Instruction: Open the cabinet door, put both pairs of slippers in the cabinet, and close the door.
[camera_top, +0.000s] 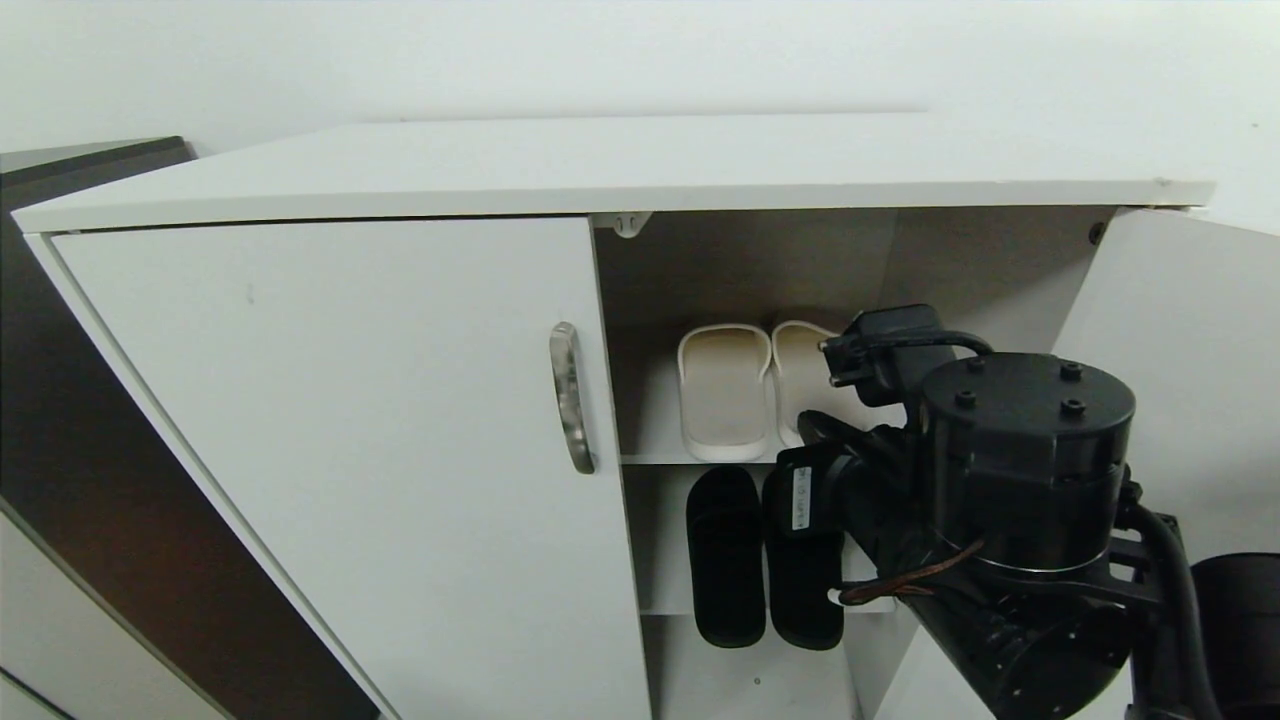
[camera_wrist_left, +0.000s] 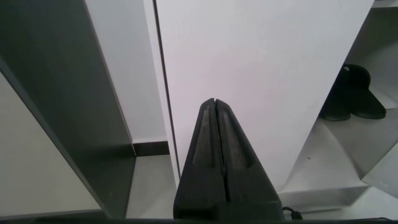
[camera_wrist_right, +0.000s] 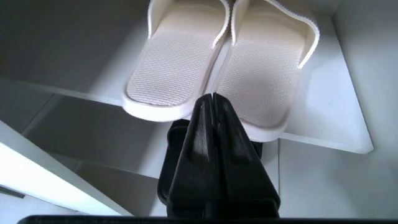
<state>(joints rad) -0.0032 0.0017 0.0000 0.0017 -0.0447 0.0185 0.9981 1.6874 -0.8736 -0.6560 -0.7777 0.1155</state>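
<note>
The white cabinet (camera_top: 600, 170) has its right door (camera_top: 1190, 380) swung open and its left door (camera_top: 330, 450) closed. A pair of white slippers (camera_top: 725, 392) lies on the upper shelf (camera_wrist_right: 326, 135), and a pair of black slippers (camera_top: 760, 560) lies on the shelf below. My right gripper (camera_wrist_right: 213, 97) is shut with nothing in it, hovering just in front of the white slippers (camera_wrist_right: 217, 62) at the shelf's front edge. My left gripper (camera_wrist_left: 214, 101) is shut and empty, low down facing the closed left door (camera_wrist_left: 249, 62), with the black slippers (camera_wrist_left: 354, 93) off to its side.
A metal handle (camera_top: 570, 398) sits on the closed left door. A dark panel (camera_top: 90, 420) stands to the left of the cabinet. The bottom compartment floor (camera_top: 750, 680) lies under the black slippers. My right arm's wrist (camera_top: 1020, 460) blocks part of the opening.
</note>
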